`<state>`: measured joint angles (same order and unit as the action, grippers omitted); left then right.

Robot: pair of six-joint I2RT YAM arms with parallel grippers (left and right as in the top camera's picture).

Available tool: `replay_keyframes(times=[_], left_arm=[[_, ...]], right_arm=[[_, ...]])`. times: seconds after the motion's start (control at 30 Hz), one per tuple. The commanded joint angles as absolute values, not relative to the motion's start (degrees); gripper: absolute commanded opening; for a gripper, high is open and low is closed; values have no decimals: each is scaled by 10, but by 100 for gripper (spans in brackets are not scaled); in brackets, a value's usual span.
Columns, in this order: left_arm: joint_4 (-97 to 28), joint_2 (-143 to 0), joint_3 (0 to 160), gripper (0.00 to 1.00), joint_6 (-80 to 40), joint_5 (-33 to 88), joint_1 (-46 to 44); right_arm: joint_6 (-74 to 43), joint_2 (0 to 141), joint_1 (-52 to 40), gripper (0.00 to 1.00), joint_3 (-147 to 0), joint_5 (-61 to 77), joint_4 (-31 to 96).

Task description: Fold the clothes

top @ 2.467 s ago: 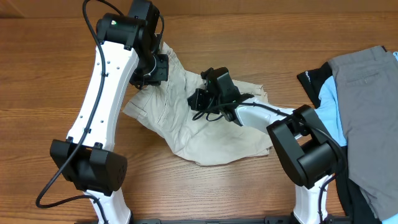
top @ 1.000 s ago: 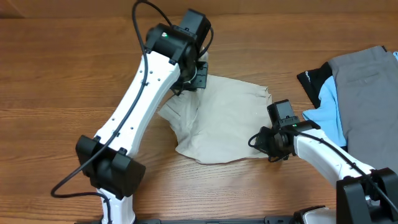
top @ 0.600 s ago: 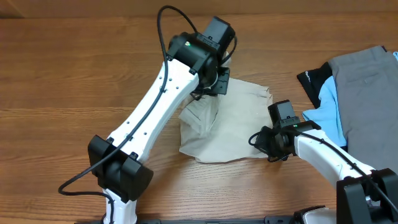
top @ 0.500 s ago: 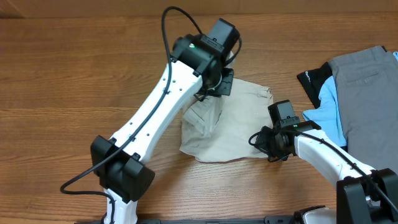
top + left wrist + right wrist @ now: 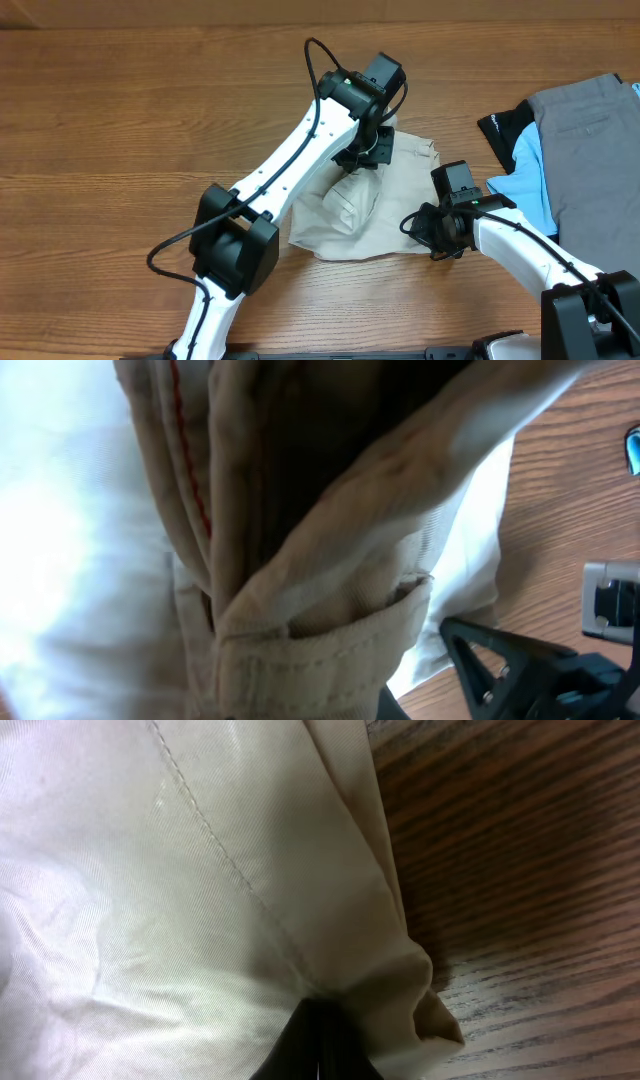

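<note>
The clothes are a wrinkled beige garment lying mid-table, its left part lifted and drawn over to the right. My left gripper hangs above the far edge, shut on a bunched fold. In the left wrist view the stitched waistband and hanging fabric fill the frame. My right gripper is low at the garment's near right corner, shut on the hem. The right wrist view has the cloth pinched between the dark fingertips.
Grey trousers lie at the right edge over a light-blue garment and a black one. Bare wooden table stretches to the left and behind. The left arm's cable loops above the wrist.
My left gripper has carried its held fold rightward across the garment, so the left part now lies further over. The right gripper has moved rightward to the near right corner.
</note>
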<state>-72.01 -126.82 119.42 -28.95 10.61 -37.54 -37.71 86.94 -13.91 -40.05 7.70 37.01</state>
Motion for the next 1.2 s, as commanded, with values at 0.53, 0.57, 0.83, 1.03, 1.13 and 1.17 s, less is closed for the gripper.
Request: replay_keyframes(times=[0.53, 0.57, 0.83, 1.03, 1.13, 1.17], left_arm=[[-702, -1285, 1305, 35, -249, 206, -308], [-708, -1285, 1301, 24, -245, 184, -308], [-680, -1300, 1259, 4, -242, 131, -321], [-633, -1300, 1218, 4, -227, 129, -338], [-592, -1300, 1181, 4, -227, 129, -350], [-585, -1300, 1175, 4, -227, 130, -352]], right_arm=[[-322, 717, -93, 35, -665, 68, 721], [-308, 709, -93, 31, -664, 93, 725], [-228, 731, -93, 4, -602, 241, 650], [-175, 789, -93, 4, -511, 327, 503], [-175, 837, -93, 4, -484, 327, 476], [-175, 844, -93, 4, -480, 327, 476]])
